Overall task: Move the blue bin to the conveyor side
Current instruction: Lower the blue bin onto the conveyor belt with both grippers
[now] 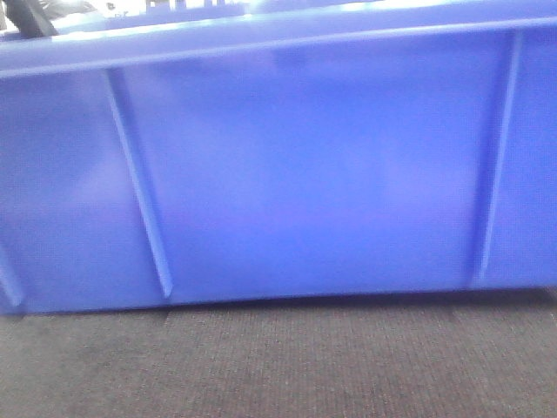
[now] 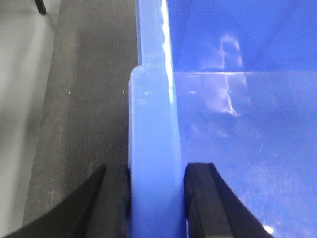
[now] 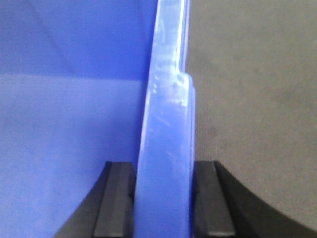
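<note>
Black rubber pads sit nearest in both wrist views, pressed against the thick rolled rim of the blue bin [image 2: 153, 163]. The left gripper [image 2: 154, 198] is clamped on that rim, one finger outside the wall over the conveyor [image 2: 89, 114] and the other inside the bin. The right gripper [image 3: 163, 198] grasps the opposite rim in the same way, one finger inside, one outside above the dark woven surface. Beyond each pair of fingers the rim runs away from the camera, stepping down to a thinner edge, with the glossy inner walls and floor of the bin falling off to the inner side.

In the front view the bin's long outer wall fills almost the whole picture, bright blue with thin slanting vertical ribs and the rim along the top. Its bottom edge lies along the grey-black carpet-like belt with a dark line of shadow beneath, and I cannot tell whether it touches or hangs just clear. Left of the conveyor, past the bin, pale floor [image 2: 20, 99] shows.
</note>
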Available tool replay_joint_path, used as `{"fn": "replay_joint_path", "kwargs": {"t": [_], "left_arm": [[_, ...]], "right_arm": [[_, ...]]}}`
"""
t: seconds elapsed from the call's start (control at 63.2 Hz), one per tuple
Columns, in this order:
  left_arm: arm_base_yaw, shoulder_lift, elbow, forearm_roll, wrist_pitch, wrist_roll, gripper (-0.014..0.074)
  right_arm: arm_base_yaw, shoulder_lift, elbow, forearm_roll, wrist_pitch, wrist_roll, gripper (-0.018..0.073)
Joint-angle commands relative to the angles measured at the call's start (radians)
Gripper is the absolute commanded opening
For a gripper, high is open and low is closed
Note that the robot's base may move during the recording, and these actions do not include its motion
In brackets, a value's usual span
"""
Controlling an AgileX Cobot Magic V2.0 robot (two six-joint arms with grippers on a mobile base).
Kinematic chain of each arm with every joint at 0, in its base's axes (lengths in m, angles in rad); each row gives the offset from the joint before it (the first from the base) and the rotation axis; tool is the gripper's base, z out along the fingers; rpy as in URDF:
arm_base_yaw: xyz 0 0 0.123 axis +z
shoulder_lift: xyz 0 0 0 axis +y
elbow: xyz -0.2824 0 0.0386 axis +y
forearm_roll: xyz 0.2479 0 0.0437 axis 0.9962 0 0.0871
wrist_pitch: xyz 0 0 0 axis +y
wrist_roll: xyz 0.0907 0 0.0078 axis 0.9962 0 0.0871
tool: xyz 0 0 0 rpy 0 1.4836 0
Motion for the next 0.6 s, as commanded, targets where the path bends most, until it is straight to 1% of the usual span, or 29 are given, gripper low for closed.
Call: {"fn": "replay_joint_path", "kwargs": {"t": [0.0, 0.253, 0.285, 0.348, 0.395, 0.411, 0.427, 0.459, 0.49, 0.506, 0.522, 0.585], "left_arm": [[-0.022, 0.002, -0.018, -0.045, -0.109, 0.000, -0.0018], [-0.022, 0.003, -0.018, -0.043, -0.181, 0.000, -0.0017], [-0.022, 0.003, -0.018, -0.043, -0.187, 0.000, -0.0015], [-0.022, 0.003, -0.018, -0.043, -0.192, 0.000, 0.0009], [-0.022, 0.003, -0.018, -0.043, -0.192, 0.000, 0.0049], [-0.022, 0.003, -0.018, -0.043, -0.192, 0.000, 0.0067], [-0.022, 0.003, -0.018, -0.043, -0.192, 0.000, 0.0087], [-0.022, 0.003, -0.018, -0.043, -0.190, 0.000, 0.0146], [-0.022, 0.003, -0.018, -0.043, -0.190, 0.000, 0.0187], [-0.022, 0.003, -0.020, -0.043, -0.190, 0.000, 0.0230], [-0.022, 0.003, -0.021, -0.043, -0.190, 0.000, 0.0244], [-0.022, 0.003, -0.033, -0.038, -0.184, 0.000, 0.0384]], "right_arm": [[0.012, 0.010, -0.015, 0.036, -0.129, -0.024, -0.0078], [0.012, 0.071, -0.015, 0.036, -0.116, -0.024, -0.0078], [0.012, 0.074, -0.015, 0.036, -0.116, -0.024, -0.0062], [0.012, 0.077, -0.015, 0.036, -0.116, -0.024, 0.0012], [0.012, 0.077, -0.015, 0.036, -0.116, -0.024, 0.0100], [0.012, 0.077, -0.015, 0.036, -0.116, -0.024, 0.0148], [0.012, 0.077, -0.015, 0.036, -0.116, -0.024, 0.0165], [0.012, 0.077, -0.015, 0.036, -0.116, -0.024, 0.0243], [0.012, 0.077, -0.015, 0.036, -0.116, -0.024, 0.0298], [0.012, 0.077, -0.015, 0.036, -0.116, -0.024, 0.0323], [0.012, 0.077, -0.015, 0.036, -0.118, -0.024, 0.0344], [0.012, 0.077, -0.018, 0.031, -0.120, -0.024, 0.0410]]}}
